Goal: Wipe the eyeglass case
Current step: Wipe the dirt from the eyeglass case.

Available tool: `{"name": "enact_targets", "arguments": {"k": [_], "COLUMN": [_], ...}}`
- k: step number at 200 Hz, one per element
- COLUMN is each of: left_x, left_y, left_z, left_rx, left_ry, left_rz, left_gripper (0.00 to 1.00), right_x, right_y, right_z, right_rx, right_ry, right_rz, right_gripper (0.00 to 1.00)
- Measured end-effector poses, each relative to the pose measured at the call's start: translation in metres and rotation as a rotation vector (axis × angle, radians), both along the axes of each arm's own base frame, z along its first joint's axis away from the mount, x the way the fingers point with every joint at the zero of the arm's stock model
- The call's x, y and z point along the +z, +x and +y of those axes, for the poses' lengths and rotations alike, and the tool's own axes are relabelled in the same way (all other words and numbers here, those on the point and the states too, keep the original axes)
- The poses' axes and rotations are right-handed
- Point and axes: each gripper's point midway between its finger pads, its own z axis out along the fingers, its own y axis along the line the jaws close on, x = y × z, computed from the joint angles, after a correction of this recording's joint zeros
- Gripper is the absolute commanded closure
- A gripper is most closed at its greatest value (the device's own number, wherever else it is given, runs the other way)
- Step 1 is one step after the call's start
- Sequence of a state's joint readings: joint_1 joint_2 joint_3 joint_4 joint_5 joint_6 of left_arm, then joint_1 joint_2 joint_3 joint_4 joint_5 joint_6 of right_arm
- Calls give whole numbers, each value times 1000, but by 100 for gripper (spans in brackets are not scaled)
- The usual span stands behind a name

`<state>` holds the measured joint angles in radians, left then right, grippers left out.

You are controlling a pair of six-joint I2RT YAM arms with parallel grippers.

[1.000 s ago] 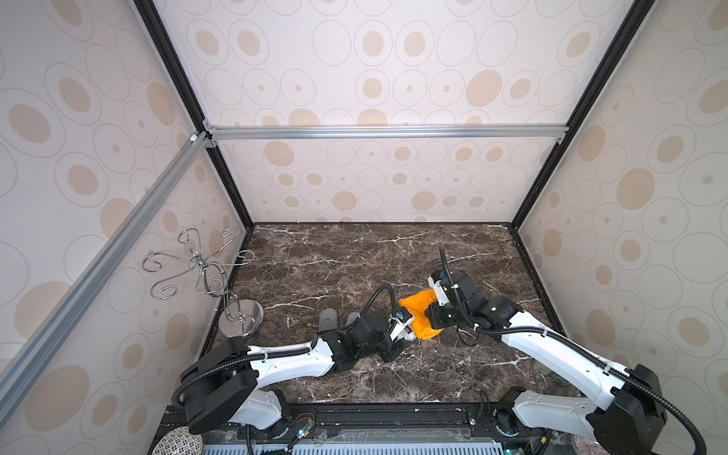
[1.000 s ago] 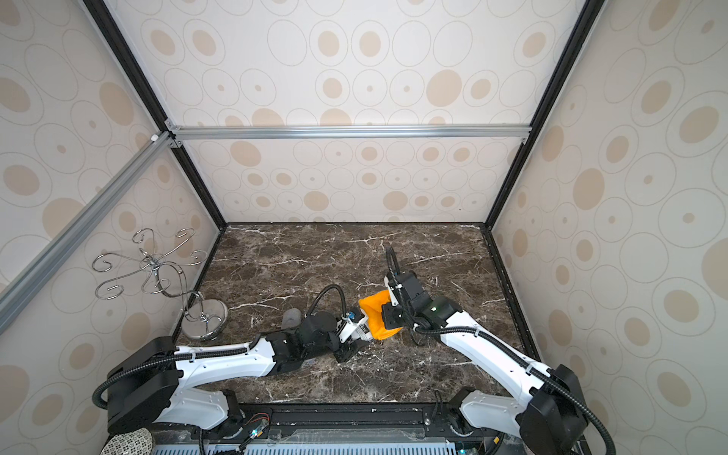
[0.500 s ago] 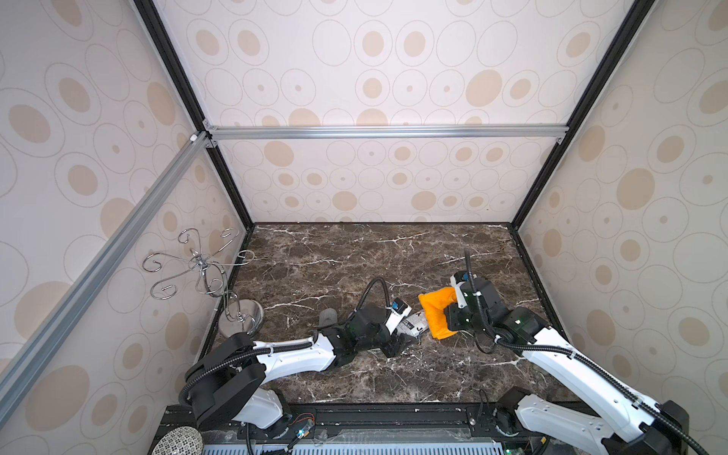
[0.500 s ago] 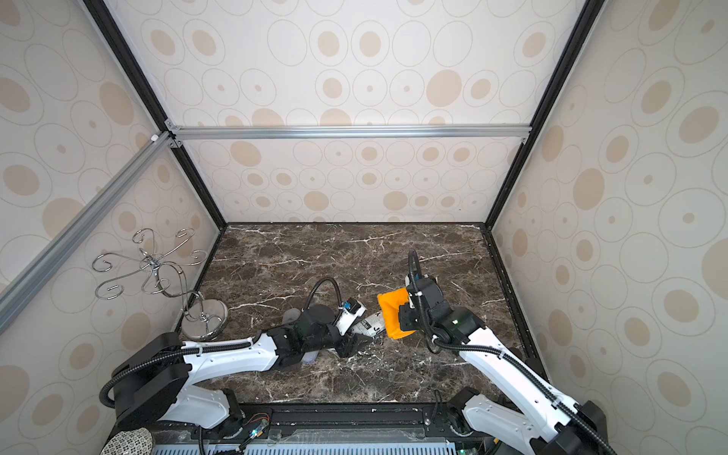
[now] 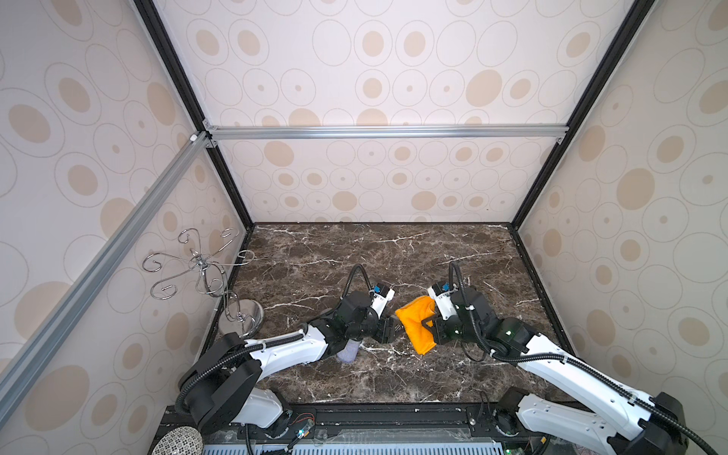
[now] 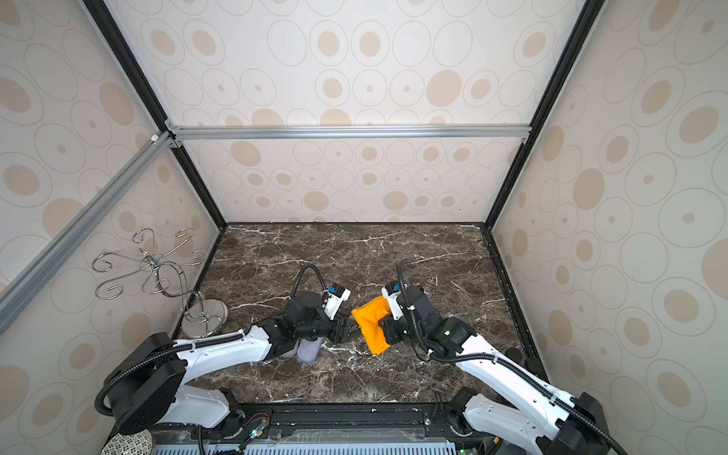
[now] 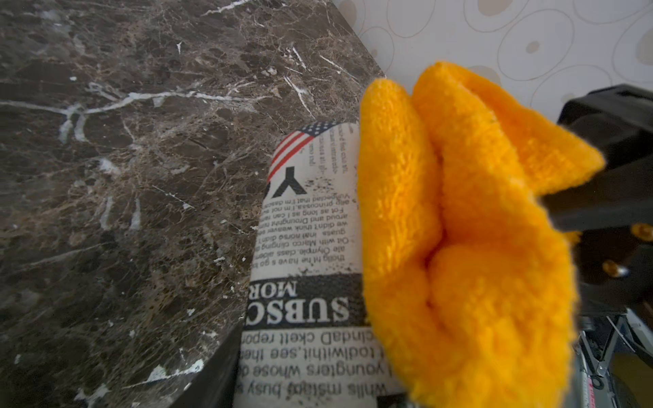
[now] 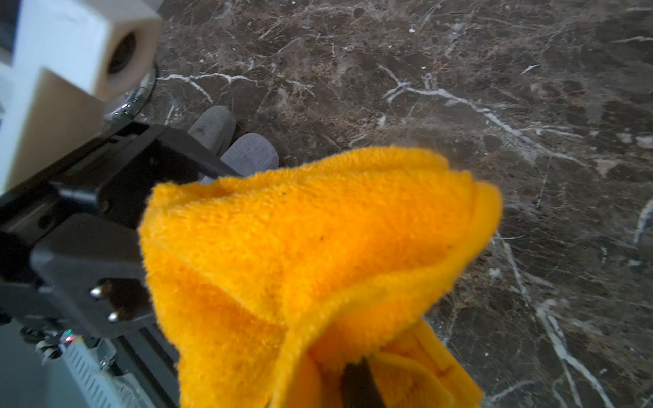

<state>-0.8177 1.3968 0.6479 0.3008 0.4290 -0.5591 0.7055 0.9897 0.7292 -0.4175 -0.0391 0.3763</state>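
Presently the left jaws are clenched on the newspaper-print eyeglass case (image 7: 306, 247), a rounded oblong piece with black lettering and a small striped flag motif at its far end. The case projects outward from those jaws over the dark brown marble-patterned bench (image 5: 354, 252), near the middle of the bench and toward its front edge. Whether it rides clear of the surface cannot be told.

The right jaws are clenched on a bunched orange terry cloth (image 5: 416, 324); one dark fingertip (image 8: 357, 383) shows buried in its folds. In the left wrist view the cloth lies against one long side of the case and hides that side, while the printed face beside it stays exposed. In both top views the cloth hangs between the two wrists, and the case itself is scarcely visible there behind the left arm's black hardware.

Two grey rounded fabric pieces (image 8: 249, 155) lie side by side on the bench beneath the left arm. A chrome wire stand with curled hooks (image 5: 205, 272) stands on its round base at the left edge of the bench, well apart from the work.
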Motion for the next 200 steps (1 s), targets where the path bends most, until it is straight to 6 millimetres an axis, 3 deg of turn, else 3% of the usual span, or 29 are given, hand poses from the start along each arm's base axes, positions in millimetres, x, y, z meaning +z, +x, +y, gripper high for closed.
{"name": "enact_targets", "arguments": {"k": [45, 72, 104, 125, 161, 185, 200], "left_x": [0, 1, 2, 2, 5, 23, 35], "left_y": [-2, -2, -2, -1, 2, 4, 7], "left_z": [3, 3, 2, 2, 6, 10, 12], "left_rx": [3, 6, 16, 20, 45, 68, 77], "left_ry": [8, 3, -7, -8, -12, -53, -71], "left_rz": [15, 18, 30, 31, 41, 35, 21], "left_gripper": [51, 51, 51, 51, 51, 51, 50], "right_x": [-9, -8, -1, 0, -8, -16, -19], "right_y": [26, 22, 7, 3, 14, 17, 11], "right_z": [-47, -39, -3, 7, -14, -34, -35], "right_rx": [-242, -196, -42, 0, -132, -214, -194], "right_ry": [-139, -127, -50, -17, -62, -100, -109], "right_rz": [-44, -40, -48, -42, -33, -17, 5], "right_gripper": [100, 100, 100, 100, 100, 100, 100]}}
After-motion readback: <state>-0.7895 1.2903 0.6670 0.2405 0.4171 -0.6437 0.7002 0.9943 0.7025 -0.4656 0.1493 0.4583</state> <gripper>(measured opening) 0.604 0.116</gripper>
